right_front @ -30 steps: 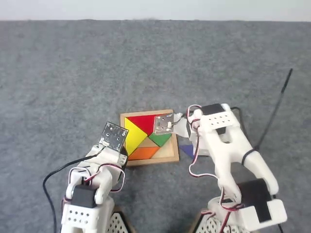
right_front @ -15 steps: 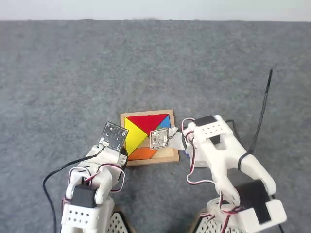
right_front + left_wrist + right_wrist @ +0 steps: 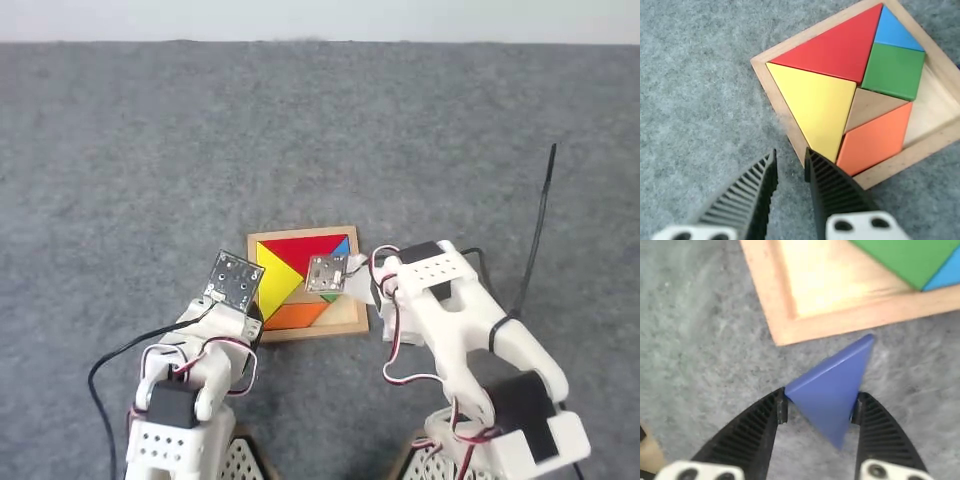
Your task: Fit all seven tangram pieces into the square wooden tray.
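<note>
Tangram tray [image 3: 920, 150] sits on grey carpet [image 3: 150, 150] between two robot arms, with six pieces lying flat inside it: a large red triangle [image 3: 835, 47] and a large yellow triangle [image 3: 817, 107] meeting edge to edge, a light blue triangle [image 3: 894, 31] in one corner, a green square [image 3: 892, 70] beside it, a tan triangle [image 3: 872, 107] and an orange parallelogram [image 3: 875, 140]. One corner of the tray floor next to the green square and the parallelogram is bare wood. The seventh piece, a dark blue triangle [image 3: 830, 387], is held tilted off the carpet just outside the tray's rim, clamped from both sides by the jaws of the right gripper [image 3: 818, 409]. The left gripper [image 3: 789, 159] hangs over the carpet just beside the tray edge by the yellow triangle's tip, its jaws a narrow gap apart and holding nothing.
</note>
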